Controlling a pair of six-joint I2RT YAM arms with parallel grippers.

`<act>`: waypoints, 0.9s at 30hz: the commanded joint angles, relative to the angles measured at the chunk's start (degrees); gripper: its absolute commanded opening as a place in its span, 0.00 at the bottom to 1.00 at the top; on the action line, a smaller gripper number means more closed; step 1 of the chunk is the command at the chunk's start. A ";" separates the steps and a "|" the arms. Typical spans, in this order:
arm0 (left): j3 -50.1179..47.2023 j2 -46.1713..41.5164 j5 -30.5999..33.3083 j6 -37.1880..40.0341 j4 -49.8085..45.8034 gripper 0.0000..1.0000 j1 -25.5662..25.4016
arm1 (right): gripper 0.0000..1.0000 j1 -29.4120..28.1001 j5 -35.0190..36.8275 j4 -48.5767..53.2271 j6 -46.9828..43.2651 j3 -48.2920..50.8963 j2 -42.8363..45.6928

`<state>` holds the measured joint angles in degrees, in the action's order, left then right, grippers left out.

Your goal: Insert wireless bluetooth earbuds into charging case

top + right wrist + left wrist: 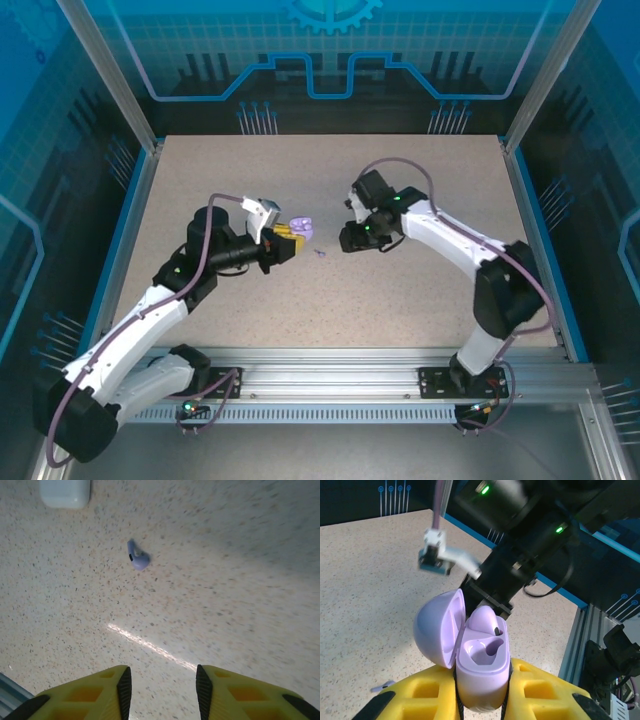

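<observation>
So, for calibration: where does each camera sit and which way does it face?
Top external: above, behind the arms, looking down at the table; the left arm and right arm show.
Left wrist: faces the right arm past the open charging case clamped in its yellow fingers.
Right wrist: looks down at a loose earbud; its open fingers show.
Top external and right wrist share that earbud.

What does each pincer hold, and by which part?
The left pincer clamps the open lavender plastic charging case by its lower body; the right pincer holds nothing.
</observation>
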<state>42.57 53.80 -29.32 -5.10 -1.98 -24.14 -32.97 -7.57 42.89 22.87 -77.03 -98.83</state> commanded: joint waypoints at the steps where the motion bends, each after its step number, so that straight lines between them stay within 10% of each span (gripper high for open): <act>1: -1.21 -1.16 1.17 -2.14 -0.83 0.19 0.98 | 0.40 -2.62 -6.74 -2.28 -0.96 -3.32 -5.41; 27: -2.14 -0.89 0.84 -2.15 -0.14 0.19 1.18 | 0.35 -6.84 -4.60 -5.45 1.90 -12.70 -23.83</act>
<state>41.08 53.39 -28.71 -7.22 -2.37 -23.46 -39.09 -14.04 36.12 24.25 -87.68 -121.12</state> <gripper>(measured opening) 0.208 0.351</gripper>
